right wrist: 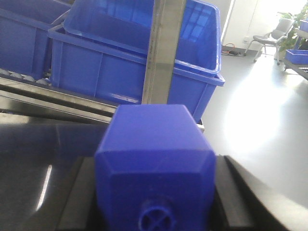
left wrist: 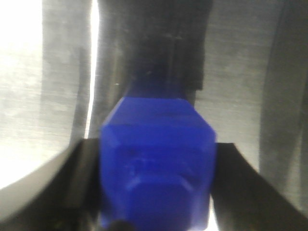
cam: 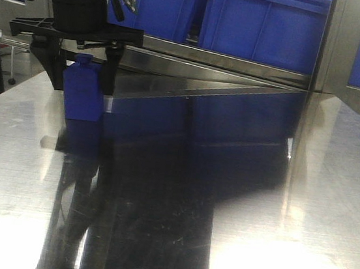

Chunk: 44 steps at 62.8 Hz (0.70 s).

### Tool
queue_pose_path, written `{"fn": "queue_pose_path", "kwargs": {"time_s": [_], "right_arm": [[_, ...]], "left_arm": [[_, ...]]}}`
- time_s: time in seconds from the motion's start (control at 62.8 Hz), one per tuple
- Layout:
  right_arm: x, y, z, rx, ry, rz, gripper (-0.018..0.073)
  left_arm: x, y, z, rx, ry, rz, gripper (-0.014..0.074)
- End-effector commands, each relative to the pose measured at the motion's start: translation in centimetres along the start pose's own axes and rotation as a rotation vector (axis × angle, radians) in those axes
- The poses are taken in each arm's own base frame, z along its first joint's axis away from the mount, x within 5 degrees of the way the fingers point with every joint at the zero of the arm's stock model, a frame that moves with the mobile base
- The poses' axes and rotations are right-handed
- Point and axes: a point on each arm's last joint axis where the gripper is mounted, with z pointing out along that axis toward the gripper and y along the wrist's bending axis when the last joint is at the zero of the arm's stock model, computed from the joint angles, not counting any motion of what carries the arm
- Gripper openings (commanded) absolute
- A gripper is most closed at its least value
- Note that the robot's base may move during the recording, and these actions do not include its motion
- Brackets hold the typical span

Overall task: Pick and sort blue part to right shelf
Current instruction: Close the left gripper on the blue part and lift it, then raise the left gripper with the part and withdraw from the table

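The steel desk (cam: 223,212) lies nearest, glossy as a mirror. At ten o'clock the left end effector (cam: 83,83) is clamped on a blue part (cam: 83,96); whether its base touches the desk, I cannot tell. The right end effector (right wrist: 155,192) is clamped on a second blue part (right wrist: 154,154). Farther, at twelve o'clock, blue bins (cam: 259,26) stand on the shelf (cam: 228,60) behind a steel post (cam: 329,41). Likely risks are a part slipping in its grip during the swing, or clipping that post.

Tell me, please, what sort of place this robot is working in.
Probably a factory or warehouse sorting station: large blue plastic bins on a steel rack, a brushed-metal worktable, and an open polished floor beyond.
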Motion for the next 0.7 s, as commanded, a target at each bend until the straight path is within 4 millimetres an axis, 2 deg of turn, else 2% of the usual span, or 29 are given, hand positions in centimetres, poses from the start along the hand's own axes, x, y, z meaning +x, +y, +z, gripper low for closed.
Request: {"fn": "queue_pose_path", "kwargs": {"time_s": [0.0,0.127,0.319,0.51,0.685], "right_arm": [[-2.0,-0.1,-0.2,0.0,-0.131,-0.017,0.034],[-2.0,-0.1,-0.2,0.0,-0.131,-0.017,0.034],[-2.0,-0.1,-0.2,0.0,-0.131,-0.017,0.034],[-2.0,-0.1,-0.2,0.0,-0.131,-0.017,0.034],[-2.0,-0.1,-0.2,0.0,-0.131,-0.017,0.034]], "left_arm": [[-0.2,0.6,-3.3,0.012,-0.055,-0.02,0.0349],[-0.2,0.6,-3.4,0.013,-0.057,-0.021,0.0294],[0.2,0.2,-4.1,0.05,-0.049,0.037,0.0294],[1.0,0.1,-7.2,0.122,-0.09,0.193,0.0294],[2.8,0.4,-9.8,0.204,-0.103,0.337,0.0294]]}}
